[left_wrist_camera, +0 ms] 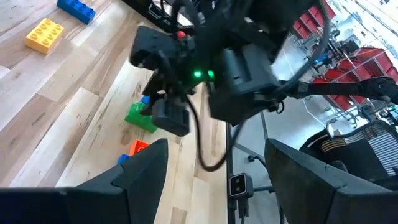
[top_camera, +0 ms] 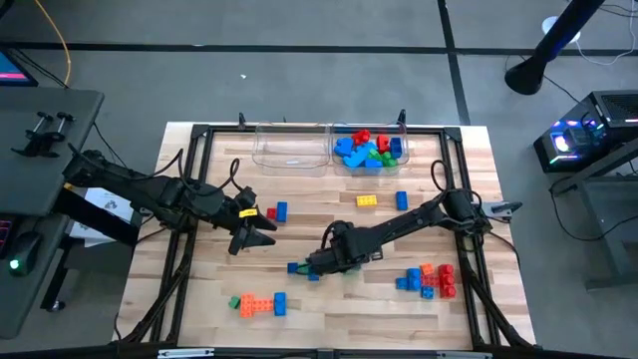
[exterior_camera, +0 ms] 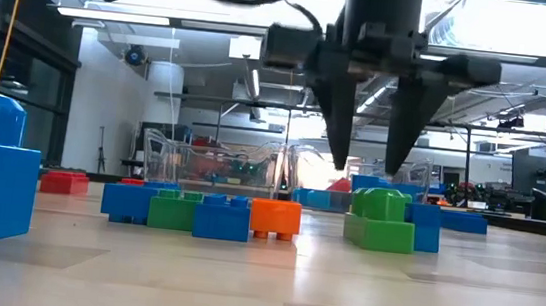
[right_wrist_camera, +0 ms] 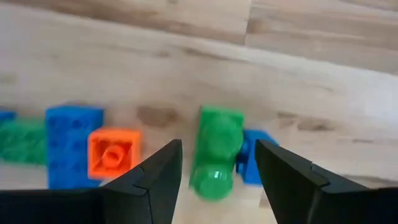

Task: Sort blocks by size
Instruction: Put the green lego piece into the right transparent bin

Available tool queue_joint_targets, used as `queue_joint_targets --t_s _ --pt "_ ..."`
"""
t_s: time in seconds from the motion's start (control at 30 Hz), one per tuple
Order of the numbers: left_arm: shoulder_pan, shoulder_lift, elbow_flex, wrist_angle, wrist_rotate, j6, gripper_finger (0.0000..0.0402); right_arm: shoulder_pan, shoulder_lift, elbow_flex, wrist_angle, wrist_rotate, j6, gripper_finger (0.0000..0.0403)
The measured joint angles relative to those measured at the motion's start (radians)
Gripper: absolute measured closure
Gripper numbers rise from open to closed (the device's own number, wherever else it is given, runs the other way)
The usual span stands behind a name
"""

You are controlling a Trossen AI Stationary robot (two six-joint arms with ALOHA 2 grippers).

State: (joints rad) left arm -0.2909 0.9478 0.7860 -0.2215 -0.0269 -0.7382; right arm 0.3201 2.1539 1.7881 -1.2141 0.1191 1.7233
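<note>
Green brick (right_wrist_camera: 216, 152), touching blue brick (right_wrist_camera: 252, 158), mid-table well short of bin (top_camera: 371, 160); right gripper (right_wrist_camera: 217, 163) above it, fingers apart, unloaded; left gripper (top_camera: 261, 228) nearby, fingers apart; probably light, rigid, smooth; best pinched across flat sides.

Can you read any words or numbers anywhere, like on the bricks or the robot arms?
No words or numbers can be read here.
The blocks show only plain studs.
The clear bins carry no label that shows.
A white paper beside the left arm has dark marks, too small to read.
A small sticker in the left wrist view is too blurred to read.
</note>
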Motion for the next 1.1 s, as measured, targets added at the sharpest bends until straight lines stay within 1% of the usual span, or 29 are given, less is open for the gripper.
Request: queue_joint_targets --t_s 0.33,0.53,0.67,0.93,1.1 --pt "0.000 0.000 0.000 -0.004 0.000 -0.007 0.0150 -0.024 0.006 -0.019 0.012 0.006 -0.020 0.0203" --pt "0.000 0.000 0.000 -0.024 0.000 -0.009 0.0150 -0.024 0.053 -0.019 0.033 -0.051 -0.022 0.0203" --pt "0.000 -0.001 0.000 -0.030 0.000 -0.009 0.0150 -0.024 0.084 -0.019 0.056 -0.064 -0.028 0.0203" --pt "0.000 0.000 0.000 -0.029 -0.003 -0.008 0.0150 -0.031 0.085 -0.019 0.067 -0.059 -0.021 0.0203" --pt "0.000 0.000 0.000 -0.029 -0.004 -0.009 0.0150 -0.032 0.097 -0.042 0.109 -0.081 -0.019 0.0213"
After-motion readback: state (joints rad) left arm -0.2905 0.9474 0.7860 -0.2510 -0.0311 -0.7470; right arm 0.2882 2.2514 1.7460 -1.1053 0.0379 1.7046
